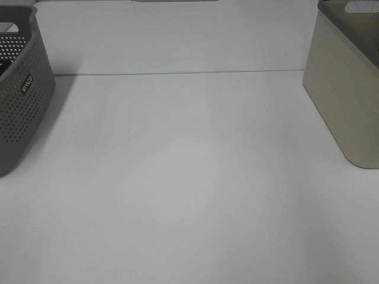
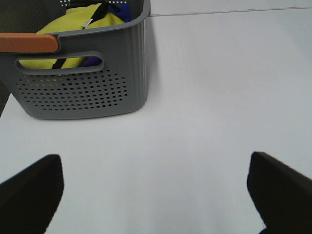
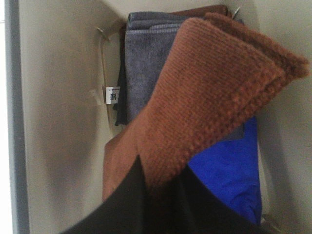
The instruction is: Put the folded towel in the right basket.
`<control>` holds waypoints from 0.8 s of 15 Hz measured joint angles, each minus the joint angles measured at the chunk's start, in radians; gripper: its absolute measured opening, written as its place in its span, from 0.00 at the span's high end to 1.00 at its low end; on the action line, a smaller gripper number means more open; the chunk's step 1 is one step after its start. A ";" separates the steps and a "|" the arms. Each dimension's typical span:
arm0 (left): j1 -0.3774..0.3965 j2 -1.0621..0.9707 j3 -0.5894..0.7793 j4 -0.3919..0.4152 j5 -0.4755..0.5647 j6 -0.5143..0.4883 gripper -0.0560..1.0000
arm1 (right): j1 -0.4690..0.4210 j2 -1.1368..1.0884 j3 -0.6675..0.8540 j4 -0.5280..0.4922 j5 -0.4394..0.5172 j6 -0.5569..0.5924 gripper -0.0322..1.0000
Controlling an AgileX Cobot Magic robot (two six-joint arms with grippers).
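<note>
Over the white table [image 1: 189,177] in the high view, neither arm shows. A grey perforated basket [image 1: 21,89] sits at the left edge and the right basket [image 1: 346,100], beige, smooth-walled and round-cornered, at the right edge.

At the left wrist, the left gripper [image 2: 156,192] has its 2 dark fingers spread wide over bare tabletop, holding nothing. The grey basket nearby holds yellow cloth [image 2: 73,24].

At the right wrist, the right gripper [image 3: 161,195] is clamped on one edge of the folded towel [image 3: 209,83], a thick, rust-brown ribbed knit. It sits between the beige walls, above a grey-blue towel [image 3: 146,53] and a bright blue cloth [image 3: 229,165].

The release looks like the step in hand. It is best to lower the towel until it rests on the stack (soft knit unfolds if dropped), staying clear of the walls, and only then part the fingers.
</note>
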 joint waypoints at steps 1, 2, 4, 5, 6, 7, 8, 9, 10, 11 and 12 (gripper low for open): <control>0.000 0.000 0.000 0.000 0.000 0.000 0.03 | 0.000 0.022 0.000 0.007 0.000 0.023 0.80; 0.000 0.000 0.000 0.000 0.000 0.000 0.03 | 0.000 0.035 0.002 0.010 -0.001 0.041 0.70; 0.000 0.000 0.000 0.000 0.000 0.000 0.03 | 0.000 0.038 0.003 0.015 0.000 0.067 0.47; 0.000 0.000 0.000 0.000 0.000 0.000 0.03 | 0.000 0.036 0.003 0.017 0.000 0.072 0.42; 0.000 0.000 0.000 0.000 0.000 0.000 0.03 | 0.000 0.036 0.003 0.026 0.000 0.073 0.40; 0.000 0.000 0.000 0.000 0.000 0.000 0.03 | 0.000 0.036 0.003 0.050 0.000 0.074 0.39; 0.000 0.000 0.000 0.000 0.000 0.000 0.03 | 0.000 0.034 0.003 0.065 0.000 0.074 0.39; 0.000 0.000 0.000 0.000 0.000 0.000 0.03 | 0.002 0.029 0.003 0.110 0.000 0.074 0.38; 0.000 0.000 0.000 0.000 0.000 0.000 0.03 | 0.023 0.011 0.003 0.135 0.000 0.074 0.38; 0.000 0.000 0.000 0.000 0.000 0.000 0.03 | 0.051 -0.009 0.003 0.133 0.000 0.074 0.38; 0.000 0.000 0.000 0.000 0.000 0.000 0.03 | 0.084 -0.028 0.003 0.124 0.000 0.074 0.38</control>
